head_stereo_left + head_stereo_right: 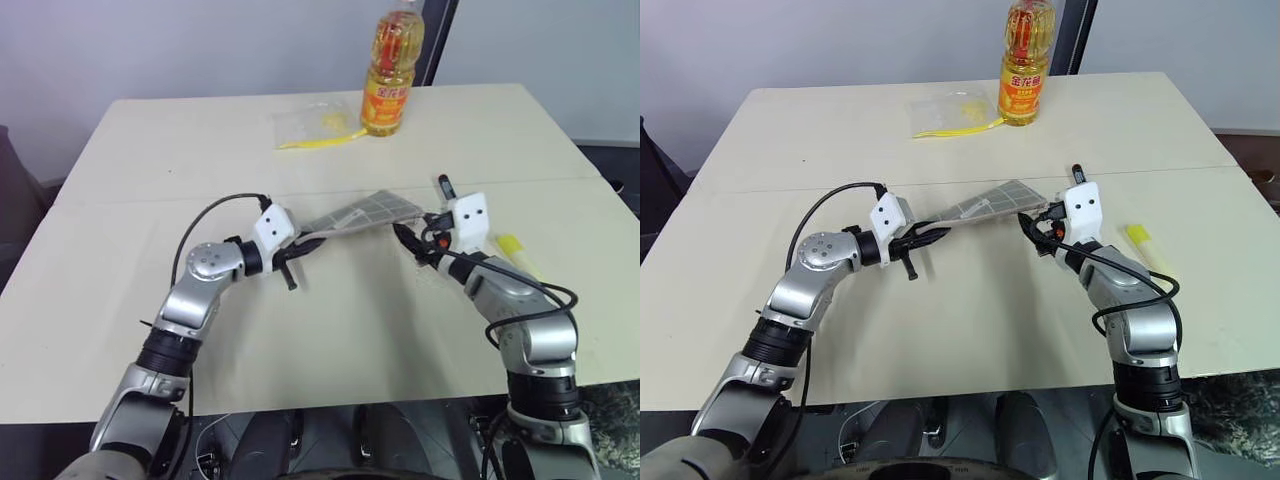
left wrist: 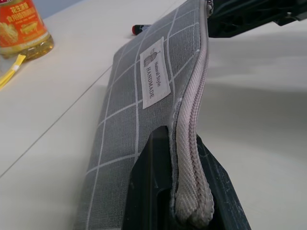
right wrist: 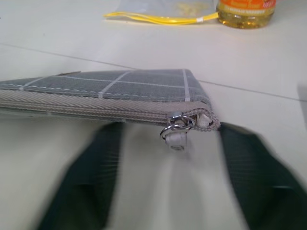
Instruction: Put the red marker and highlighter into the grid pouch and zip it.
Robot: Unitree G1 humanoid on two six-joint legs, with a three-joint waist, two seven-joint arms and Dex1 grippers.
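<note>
Left hand [image 1: 918, 240] is clamped on one end of the grid pouch [image 1: 985, 204], holding it up off the tabletop [image 1: 960, 320]. The pouch zip runs shut as far as the pull at the far end. Your right hand [image 1: 1035, 228] sits at that pull end with jaws apart, the pull hanging between the fingers, nothing gripped. Status: nothing packed yet. The red marker [image 1: 1076, 174] lies on the tabletop just beyond the right hand, and the highlighter [image 1: 1139, 237] lies to the right of that arm, both outside the pouch. Left to do, as I read it: unzip, load both pens, zip up.
</note>
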